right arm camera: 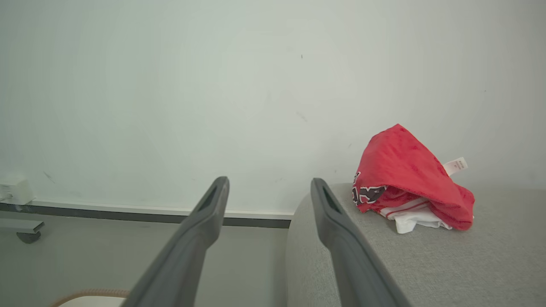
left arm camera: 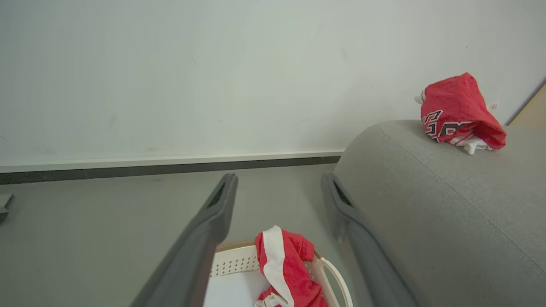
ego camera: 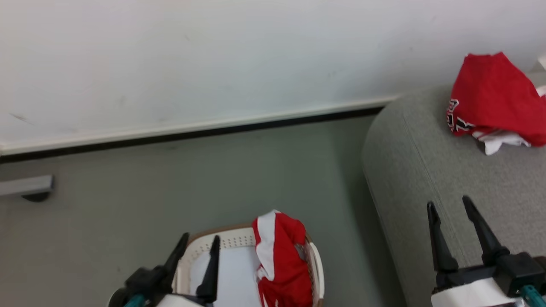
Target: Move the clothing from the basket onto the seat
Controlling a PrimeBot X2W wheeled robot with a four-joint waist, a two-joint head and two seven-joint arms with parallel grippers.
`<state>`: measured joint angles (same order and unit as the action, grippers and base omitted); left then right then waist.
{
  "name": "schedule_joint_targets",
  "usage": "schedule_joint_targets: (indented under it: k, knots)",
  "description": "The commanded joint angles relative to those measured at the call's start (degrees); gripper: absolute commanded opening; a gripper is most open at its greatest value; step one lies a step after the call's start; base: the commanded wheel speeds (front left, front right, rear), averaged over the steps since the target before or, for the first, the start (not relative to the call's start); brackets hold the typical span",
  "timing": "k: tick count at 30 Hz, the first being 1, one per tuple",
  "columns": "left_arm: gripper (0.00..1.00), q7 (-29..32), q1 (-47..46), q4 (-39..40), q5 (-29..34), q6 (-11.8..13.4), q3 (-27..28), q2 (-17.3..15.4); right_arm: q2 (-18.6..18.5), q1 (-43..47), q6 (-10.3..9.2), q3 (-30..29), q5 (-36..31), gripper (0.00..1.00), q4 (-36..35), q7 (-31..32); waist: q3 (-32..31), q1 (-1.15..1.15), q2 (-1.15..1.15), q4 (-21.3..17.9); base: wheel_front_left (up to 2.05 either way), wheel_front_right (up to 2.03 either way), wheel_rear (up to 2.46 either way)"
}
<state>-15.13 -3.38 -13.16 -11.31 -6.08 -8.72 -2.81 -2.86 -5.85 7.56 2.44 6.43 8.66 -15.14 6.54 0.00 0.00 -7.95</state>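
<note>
Nearest the camera, the left gripper (ego camera: pixel 200 236) hovers over the basket (ego camera: pixel 226 244). Its two dark fingers are spread well apart and hold nothing. The right gripper (ego camera: pixel 448 201) hangs above the near part of the seat (ego camera: pixel 426 162), also wide open and empty.

A red garment (ego camera: pixel 281 256) with a white stripe is bunched against the right side of the basket, draped up over the rim. The basket's pale bottom (ego camera: pixel 234 273) lies bare beside it.

Beyond the basket is bare grey floor (ego camera: pixel 213 179). The seat rises to the right of the basket. A second red garment (ego camera: pixel 490 98) lies crumpled on the far part of the seat, close to the white wall (ego camera: pixel 213 55).

Likely risks: a low, wide pinch could catch the basket's rim along with the jersey. Fabric hooked over the rim could snag and drag or tip the light basket. If the garment is let go near the seat's rounded edge, the soft jersey could slide down to the floor.
</note>
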Motion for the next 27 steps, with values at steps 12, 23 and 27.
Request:
schedule_joint_targets:
  k: [12,23,27]
  knots:
    - [1.00,8.58,-23.07,-18.57,-1.14,-1.37,-10.34,-1.06,-0.01,-9.86,-0.14,-1.30,4.35,1.00,-8.30,-0.01,23.60,0.00,0.00,-10.47,0.00,0.00,0.00]
    - [1.00,19.65,-36.29,-27.95,-0.30,-1.25,-16.16,-4.62,-0.02,-18.01,-0.14,0.50,9.16,1.00,-14.57,-0.02,38.01,0.00,0.00,-12.35,0.00,0.00,0.00]
    - [1.00,21.96,-40.04,-30.05,0.72,-0.55,-16.55,-5.53,-0.02,-20.46,-0.15,1.38,9.41,1.00,-17.55,-0.01,42.26,0.00,0.00,-12.38,0.00,0.00,0.00]
